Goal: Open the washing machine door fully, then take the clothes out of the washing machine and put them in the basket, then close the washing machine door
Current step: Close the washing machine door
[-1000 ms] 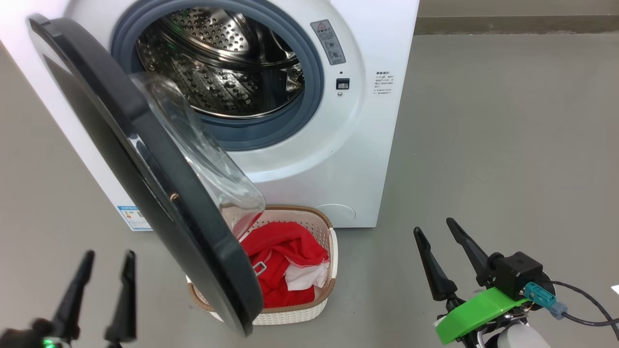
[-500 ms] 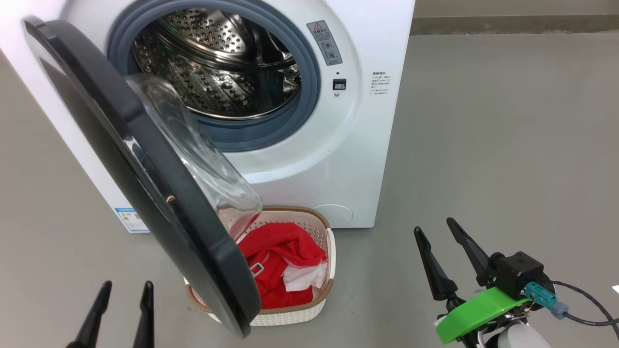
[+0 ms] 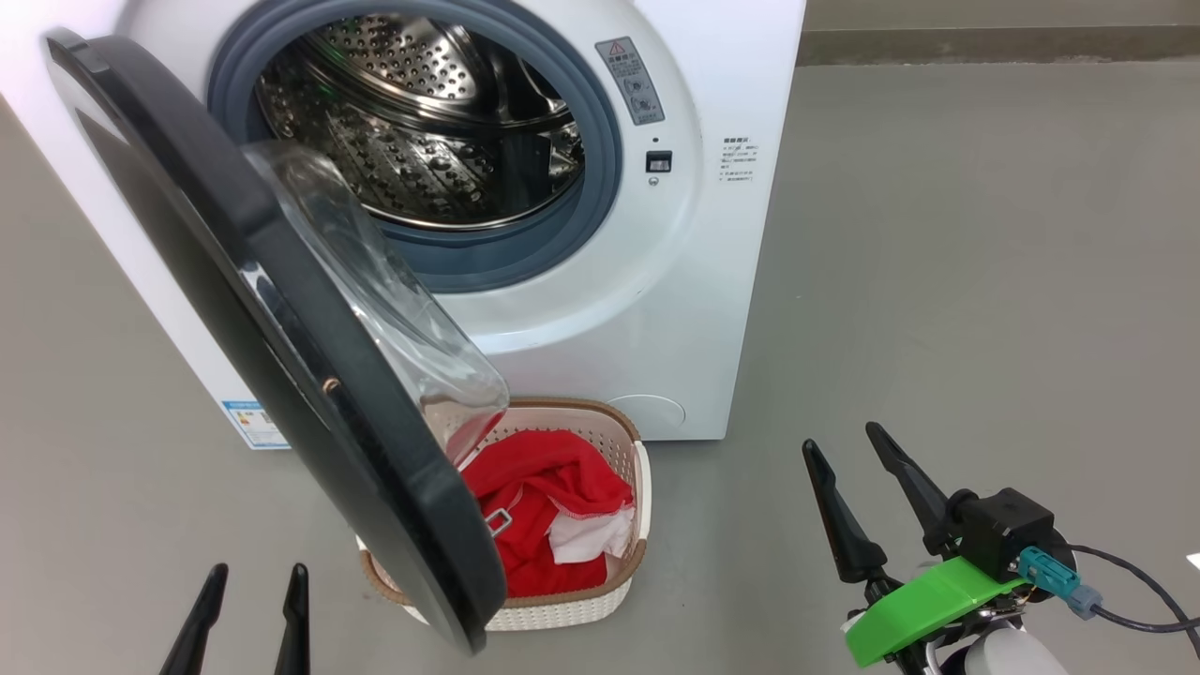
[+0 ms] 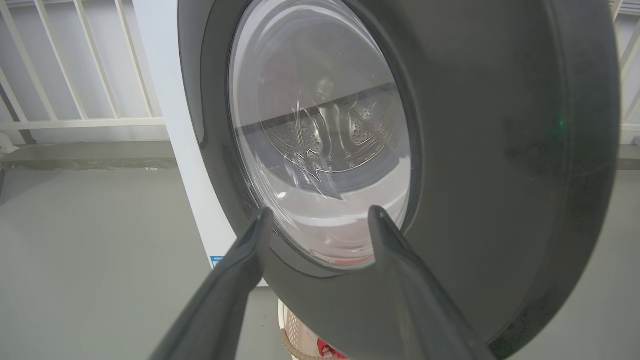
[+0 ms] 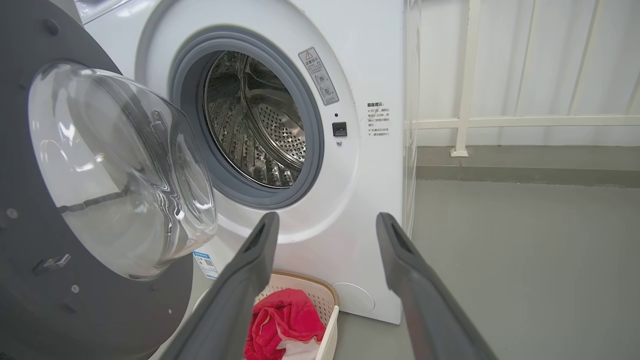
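Observation:
The white washing machine (image 3: 647, 300) (image 5: 370, 210) stands with its black-rimmed door (image 3: 281, 356) (image 4: 500, 150) (image 5: 30, 250) swung half open toward me, its glass bowl (image 3: 384, 300) over the basket. The steel drum (image 3: 422, 141) (image 5: 255, 125) looks bare inside. Red and white clothes (image 3: 544, 511) (image 5: 285, 320) lie in the cream basket (image 3: 562, 614) (image 5: 327, 305) on the floor under the door. My left gripper (image 3: 255, 574) (image 4: 320, 212) is open at the bottom left, outside the door and clear of it. My right gripper (image 3: 842, 436) (image 5: 324, 216) is open at the lower right, holding nothing.
Grey floor (image 3: 984, 281) spreads wide to the right of the machine. A white railing (image 5: 500, 120) (image 4: 75, 120) runs along the wall behind. A cable (image 3: 1134, 591) trails from my right wrist.
My left gripper has dropped down and drifted right toward the bottom edge of the head view. The camera shifted slightly. Door, basket and right gripper are unchanged.

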